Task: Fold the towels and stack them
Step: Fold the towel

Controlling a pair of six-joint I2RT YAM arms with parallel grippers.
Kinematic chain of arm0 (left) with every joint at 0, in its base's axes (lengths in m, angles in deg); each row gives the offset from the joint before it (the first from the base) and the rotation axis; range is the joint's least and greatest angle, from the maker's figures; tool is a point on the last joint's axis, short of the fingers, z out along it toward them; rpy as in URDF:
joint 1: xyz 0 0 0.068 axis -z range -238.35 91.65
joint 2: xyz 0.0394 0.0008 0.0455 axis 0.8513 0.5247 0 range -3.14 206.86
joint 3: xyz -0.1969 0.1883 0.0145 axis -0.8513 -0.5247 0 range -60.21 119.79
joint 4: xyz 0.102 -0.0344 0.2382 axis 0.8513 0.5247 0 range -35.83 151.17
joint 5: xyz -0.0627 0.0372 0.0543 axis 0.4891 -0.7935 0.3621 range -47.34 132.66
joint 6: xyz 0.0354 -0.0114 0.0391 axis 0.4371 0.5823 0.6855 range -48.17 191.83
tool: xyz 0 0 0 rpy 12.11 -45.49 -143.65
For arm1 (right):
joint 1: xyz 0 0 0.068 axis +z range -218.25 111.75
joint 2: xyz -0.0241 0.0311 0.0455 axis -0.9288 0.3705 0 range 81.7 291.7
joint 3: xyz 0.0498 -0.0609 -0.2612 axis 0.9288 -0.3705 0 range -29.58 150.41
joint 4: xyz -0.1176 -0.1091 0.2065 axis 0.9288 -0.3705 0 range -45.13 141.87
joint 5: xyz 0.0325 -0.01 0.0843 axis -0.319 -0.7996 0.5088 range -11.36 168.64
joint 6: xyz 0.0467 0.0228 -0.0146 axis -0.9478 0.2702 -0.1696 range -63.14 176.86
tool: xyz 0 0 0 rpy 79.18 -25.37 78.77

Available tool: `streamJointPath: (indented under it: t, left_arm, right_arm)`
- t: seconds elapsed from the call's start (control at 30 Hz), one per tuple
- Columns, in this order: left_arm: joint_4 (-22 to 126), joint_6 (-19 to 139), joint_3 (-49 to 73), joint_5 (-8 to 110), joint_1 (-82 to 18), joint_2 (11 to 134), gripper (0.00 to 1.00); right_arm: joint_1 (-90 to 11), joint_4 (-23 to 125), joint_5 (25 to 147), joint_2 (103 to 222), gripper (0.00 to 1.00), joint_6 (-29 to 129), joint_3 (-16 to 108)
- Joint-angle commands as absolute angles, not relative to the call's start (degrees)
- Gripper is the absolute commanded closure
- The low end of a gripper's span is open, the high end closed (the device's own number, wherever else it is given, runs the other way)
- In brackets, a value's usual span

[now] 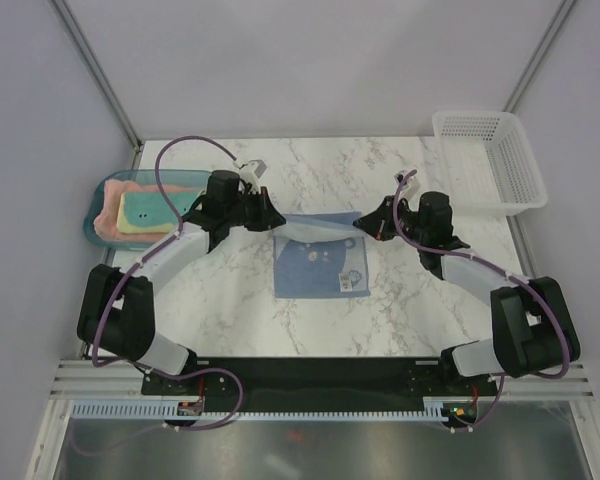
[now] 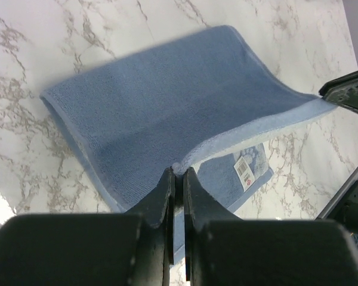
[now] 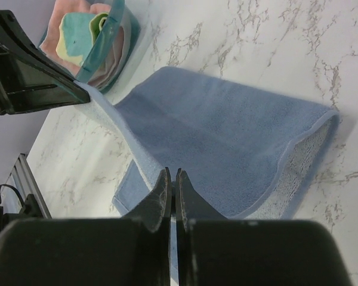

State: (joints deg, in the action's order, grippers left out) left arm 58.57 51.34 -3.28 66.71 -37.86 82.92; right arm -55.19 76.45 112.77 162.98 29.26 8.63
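My left end effector (image 1: 276,218) and right end effector (image 1: 361,222) are each clamped on a far corner of the light blue towel (image 1: 320,265), raised at table (image 1: 380,170) centre. If one pinch slips, or I travel unevenly toward six o'clock, the fold lands crooked.

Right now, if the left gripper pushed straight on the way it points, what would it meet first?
The left gripper is shut on the light blue towel, so that first; beyond, probably the table.
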Motion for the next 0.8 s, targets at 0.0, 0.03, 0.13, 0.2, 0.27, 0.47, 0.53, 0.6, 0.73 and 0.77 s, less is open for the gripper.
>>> streamJointPath:
  t: [0.0, 0.03, 0.13, 0.2, 0.27, 0.47, 0.53, 0.6, 0.73, 0.77]
  left_arm:
    - [59.18, 51.36, -5.70, 65.42, -36.73, 79.83, 0.98]
    - [59.53, 51.44, -6.06, 64.99, -35.60, 79.48, 0.98]
    - [60.32, 50.92, -7.38, 63.75, -33.75, 78.16, 0.98]
    - [60.41, 50.48, -8.69, 63.32, -32.87, 77.37, 0.98]
    - [60.50, 50.04, -9.66, 62.00, -31.37, 76.84, 0.98]
    - [61.55, 49.86, -12.74, 56.64, -28.73, 75.70, 0.98]
    - [61.64, 49.60, -13.97, 55.58, -28.12, 75.00, 0.98]
    - [61.55, 49.68, -15.02, 54.10, -27.77, 74.29, 0.98]
    - [61.64, 49.24, -16.43, 52.07, -26.98, 72.36, 0.98]
    - [61.55, 49.16, -16.78, 51.89, -26.89, 72.18, 0.98]
  right_arm:
    - [-54.80, 75.17, 111.16, 158.18, 1.00, 30.75, 6.81]
    - [-54.72, 74.73, 111.16, 157.65, 1.00, 31.10, 6.45]
    - [-54.54, 73.85, 111.51, 155.89, 1.00, 31.02, 4.96]
    - [-54.02, 73.76, 111.69, 154.75, 1.00, 30.93, 3.30]
    - [-53.75, 74.37, 111.60, 154.39, 1.00, 30.14, 2.06]
    - [-52.96, 77.01, 111.51, 154.39, 1.00, 28.91, -2.07]
    - [-52.96, 77.01, 111.42, 153.51, 1.00, 28.99, -2.95]
    - [-52.87, 76.48, 111.07, 152.64, 1.00, 29.17, -3.48]
    - [-52.43, 76.74, 111.16, 151.93, 1.00, 28.47, -4.80]
    - [-52.08, 76.92, 111.16, 151.84, 1.00, 28.38, -5.23]
